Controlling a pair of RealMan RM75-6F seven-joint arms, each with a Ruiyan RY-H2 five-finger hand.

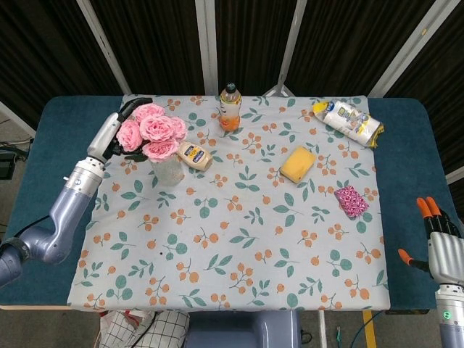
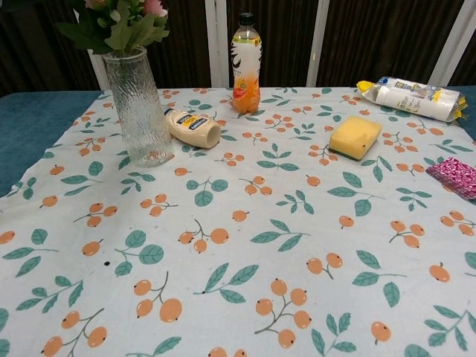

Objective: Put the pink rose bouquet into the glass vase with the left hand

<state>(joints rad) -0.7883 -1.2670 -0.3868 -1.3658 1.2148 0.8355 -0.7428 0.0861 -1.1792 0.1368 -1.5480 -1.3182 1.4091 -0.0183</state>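
The pink rose bouquet [image 1: 152, 131] stands in the glass vase [image 2: 137, 108] at the far left of the floral tablecloth [image 1: 239, 225], blooms and leaves spilling over the rim. My left hand [image 1: 116, 130] is just left of the blooms, its fingers reaching toward them; whether they hold a stem or only touch the flowers I cannot tell. My right hand [image 1: 438, 243] sits off the near right corner, fingers apart and holding nothing. A mayonnaise bottle [image 2: 193, 127] lies on its side just right of the vase, an orange drink bottle [image 2: 246, 63] stands upright farther back.
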